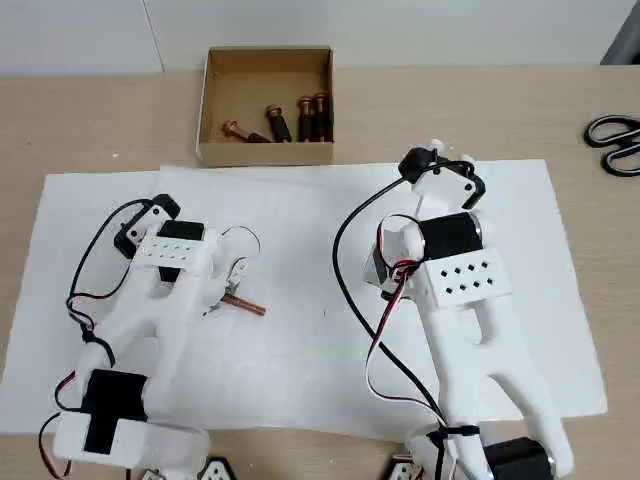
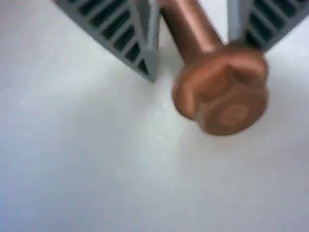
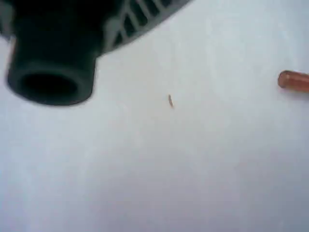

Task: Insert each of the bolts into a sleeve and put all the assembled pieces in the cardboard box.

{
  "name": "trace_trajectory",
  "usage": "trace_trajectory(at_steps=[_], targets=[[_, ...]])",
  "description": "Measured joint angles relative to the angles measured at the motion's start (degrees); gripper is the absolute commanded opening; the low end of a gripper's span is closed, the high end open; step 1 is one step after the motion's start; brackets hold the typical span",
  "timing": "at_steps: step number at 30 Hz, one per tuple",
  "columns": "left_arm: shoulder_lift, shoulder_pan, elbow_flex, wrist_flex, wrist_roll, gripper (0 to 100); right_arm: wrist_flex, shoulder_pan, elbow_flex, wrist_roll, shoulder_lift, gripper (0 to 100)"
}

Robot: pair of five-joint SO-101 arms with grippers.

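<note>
Left gripper [image 2: 197, 50] clamps copper bolt [image 2: 219, 92] at shank: rigid, likely slippery. Right gripper [image 3: 63, 29] holds black sleeve [image 3: 50, 72].

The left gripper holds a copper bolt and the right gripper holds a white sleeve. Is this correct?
Not quite. The sleeve in the right gripper is black, not white; the right wrist view shows it. The left gripper does hold the copper bolt.

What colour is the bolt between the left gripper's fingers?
Copper, a shiny reddish-brown. The bolt shows best in the left wrist view.
</note>
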Motion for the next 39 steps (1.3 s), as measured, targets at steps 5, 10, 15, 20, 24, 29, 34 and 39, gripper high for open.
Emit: trace_trajectory(at_steps=[5, 10, 15, 20, 24, 29, 34, 39], targets=[[0.3, -0.1, -1.1, 1.7, -0.4, 1, 0.0, 0.0, 0.0, 0.0, 0.0, 0.4], [0.4, -0.3, -3.2, 6.1, -0.4, 1, 0.0, 0.0, 0.0, 0.0, 0.0, 0.4], [0.4, -0.3, -7.5, 9.8, -0.4, 1, 0.0, 0.0, 0.0, 0.0, 0.0, 0.4], [0.4, -0.3, -15.3, 14.2, -0.4, 1, 0.0, 0.0, -0.1, 0.0, 0.0, 0.4], [0.4, -0.3, -22.7, 18.1, -4.3, 1, 0.5, 0.0, -1.4, 0.0, 0.0, 0.4], [0.4, -0.3, -31.9, 24.8, -15.2, 1, 5.5, -0.1, -5.6, 0.8, 0.0, 0.4], [0.4, -0.4, -43.3, 31.6, -17.1, 1, 9.0, -0.1, -9.4, 3.0, -0.5, 0.4], [0.4, -0.4, -54.2, 32.4, -18.7, 1, 9.6, -0.4, -9.9, 6.7, -8.1, 0.4]])
